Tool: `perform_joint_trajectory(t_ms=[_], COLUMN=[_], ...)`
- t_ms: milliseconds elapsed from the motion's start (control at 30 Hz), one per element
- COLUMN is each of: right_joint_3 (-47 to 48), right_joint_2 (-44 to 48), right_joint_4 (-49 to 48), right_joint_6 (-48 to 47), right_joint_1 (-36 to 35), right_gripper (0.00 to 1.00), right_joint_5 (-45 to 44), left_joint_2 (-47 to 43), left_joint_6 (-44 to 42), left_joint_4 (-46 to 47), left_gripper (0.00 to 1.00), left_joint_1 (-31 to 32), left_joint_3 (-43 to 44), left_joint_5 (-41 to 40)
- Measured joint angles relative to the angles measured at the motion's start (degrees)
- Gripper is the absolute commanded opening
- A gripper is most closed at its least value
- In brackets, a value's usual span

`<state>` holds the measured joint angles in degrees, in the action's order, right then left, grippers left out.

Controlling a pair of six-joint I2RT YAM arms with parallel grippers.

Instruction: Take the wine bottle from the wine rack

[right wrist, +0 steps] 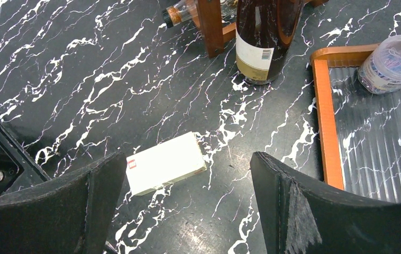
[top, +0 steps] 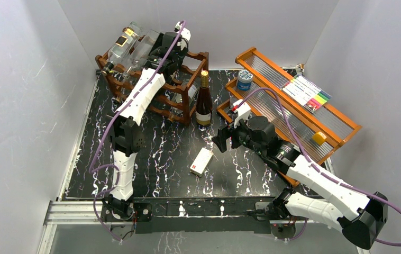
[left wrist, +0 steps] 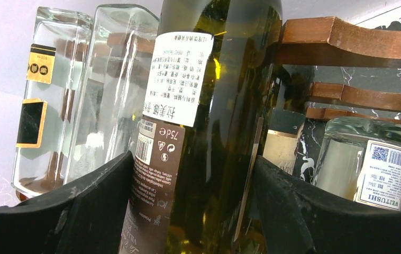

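Starting at 11 o'clock on the black marbled table [top: 156, 153], there's the wine rack [left wrist: 341, 37], with two clear bottles [top: 127, 43] lying across the left end of its top tier. Right at their 3 o'clock lies the wine bottle [left wrist: 225, 79]. It's dark green glass with a white label over a brown one, and it's resting in the rack's top tier. The left gripper [left wrist: 193, 157] is on it, jaws spread wide, one on each side, and the bottle fills the gap. The fingers [left wrist: 87, 206] sit right at the edges of the glass, but whether they press on it I can't tell. In the wrist view, at the wine bottle's 4 o'clock and a tier down, there's another clear bottle [left wrist: 367, 159] with a white barcode label.

Moving right, a standing bottle [top: 204, 98], dark with a gold-foil neck, is upright on the table just beside the rack's corner post, at its 3 o'clock. Mid-table, a white box [top: 201, 161] lies flat. The right gripper [right wrist: 189, 156] hangs above the table at the box's 1 o'clock, jaws fully apart and holding nothing. Over at 2 o'clock, an orange stepped shelf [top: 341, 129] carries a blue-lidded jar [top: 245, 79], a pack of markers [top: 308, 91] and a yellow block [top: 319, 138].
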<state>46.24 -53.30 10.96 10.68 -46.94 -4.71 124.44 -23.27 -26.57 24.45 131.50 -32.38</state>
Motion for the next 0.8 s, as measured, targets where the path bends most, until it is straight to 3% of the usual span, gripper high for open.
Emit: perform_joint_trajectory(t_ms=[533,800], right_joint_3=[0.0,0.0], right_joint_2=[-0.1,-0.6], right_joint_4=[-0.6,-0.8], right_joint_6=[1.4,1.9], right_joint_1=[0.0,0.0], right_gripper=[0.98,0.98], right_joint_5=[0.2,0.6], left_joint_2=[-3.1,-9.7], left_joint_6=[6.3,9.4], left_joint_4=[-4.6,-6.0], left_gripper=[0.28,0.22], left_joint_1=[-0.8,-0.8], left_joint_3=[1.0,1.0], left_joint_5=[6.8,8.7])
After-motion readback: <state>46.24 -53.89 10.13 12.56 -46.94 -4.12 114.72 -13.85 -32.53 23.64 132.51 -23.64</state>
